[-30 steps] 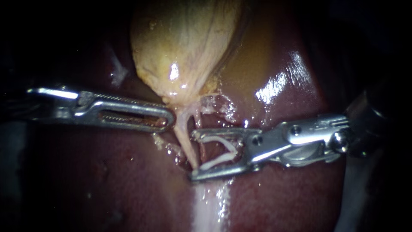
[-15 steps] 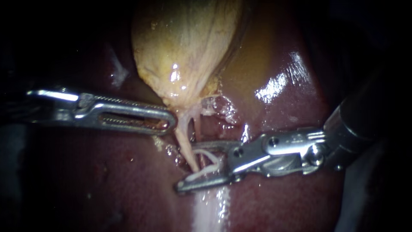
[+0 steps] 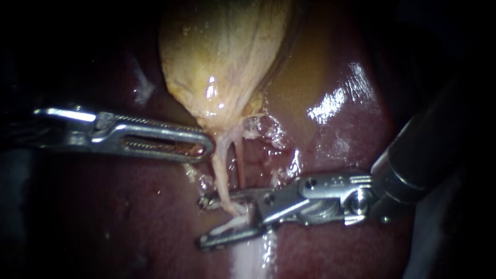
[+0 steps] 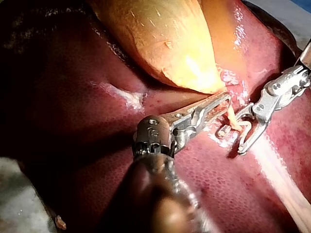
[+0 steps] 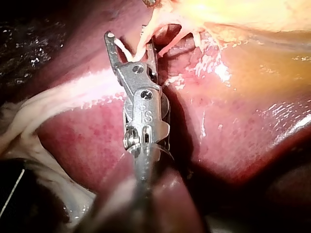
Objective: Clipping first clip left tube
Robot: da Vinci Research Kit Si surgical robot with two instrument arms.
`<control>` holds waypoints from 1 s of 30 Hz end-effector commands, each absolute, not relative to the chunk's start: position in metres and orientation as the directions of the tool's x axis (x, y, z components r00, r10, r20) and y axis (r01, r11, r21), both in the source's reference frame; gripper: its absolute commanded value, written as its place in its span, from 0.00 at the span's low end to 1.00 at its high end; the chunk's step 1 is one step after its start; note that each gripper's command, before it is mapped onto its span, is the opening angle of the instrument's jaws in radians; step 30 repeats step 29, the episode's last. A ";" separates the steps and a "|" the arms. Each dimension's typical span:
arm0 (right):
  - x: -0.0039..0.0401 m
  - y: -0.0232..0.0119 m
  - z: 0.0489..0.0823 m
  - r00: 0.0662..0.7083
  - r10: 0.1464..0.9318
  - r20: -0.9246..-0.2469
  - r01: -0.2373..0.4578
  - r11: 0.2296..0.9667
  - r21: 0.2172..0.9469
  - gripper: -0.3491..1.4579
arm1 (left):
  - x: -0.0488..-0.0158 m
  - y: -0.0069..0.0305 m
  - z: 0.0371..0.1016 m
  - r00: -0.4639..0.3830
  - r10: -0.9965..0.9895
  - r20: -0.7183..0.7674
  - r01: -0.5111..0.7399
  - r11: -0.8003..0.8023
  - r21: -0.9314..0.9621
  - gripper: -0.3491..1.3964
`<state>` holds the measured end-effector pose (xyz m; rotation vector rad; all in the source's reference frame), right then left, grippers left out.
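Note:
The yellow gallbladder (image 3: 222, 57) tapers down into two tubes. The pale left tube (image 3: 219, 173) runs down between the jaws of my right instrument (image 3: 206, 221), which comes in from the right. Those jaws stand apart, hold a white clip (image 3: 233, 223), and straddle the left tube, their tips past it. The thin reddish right tube (image 3: 240, 165) runs down behind the upper jaw. My left instrument (image 3: 205, 146) lies level, jaws together, tip beside the gallbladder's neck. In the right wrist view the clip (image 5: 121, 48) and tube (image 5: 143, 46) sit within the jaws (image 5: 130, 42).
Dark red liver (image 3: 129, 217) lies all around, wet and shining at the right (image 3: 336, 103). A pale white band (image 3: 253, 258) runs down from under the right instrument's jaws. Frayed whitish tissue (image 3: 268, 132) clings beside the gallbladder's neck.
My right instrument has advanced to the left and slightly down, bringing its clip-bearing jaws across the left tube. The gap between its jaws has narrowed. The left instrument has stayed put.

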<state>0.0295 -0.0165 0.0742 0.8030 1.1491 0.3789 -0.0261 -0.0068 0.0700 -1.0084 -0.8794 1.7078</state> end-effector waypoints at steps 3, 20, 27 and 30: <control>0.0293 -0.0166 0.0741 0.397 0.659 -0.638 0.131 0.648 0.751 0.08 | -0.0261 -0.0068 0.0701 -0.226 0.945 -0.237 -0.356 -0.306 -0.883 0.00; 0.0288 -0.0163 0.0747 0.423 0.693 -0.584 0.097 0.607 0.789 0.00 | -0.0261 -0.0068 0.0701 -0.226 0.945 -0.237 -0.356 -0.307 -0.883 0.00; 0.0288 -0.0165 0.0748 0.428 0.694 -0.580 0.091 0.605 0.791 0.00 | -0.0261 -0.0068 0.0701 -0.226 0.945 -0.237 -0.356 -0.307 -0.883 0.00; 0.0288 -0.0165 0.0748 0.428 0.694 -0.580 0.091 0.605 0.791 0.00 | -0.0261 -0.0068 0.0701 -0.226 0.945 -0.237 -0.356 -0.307 -0.883 0.00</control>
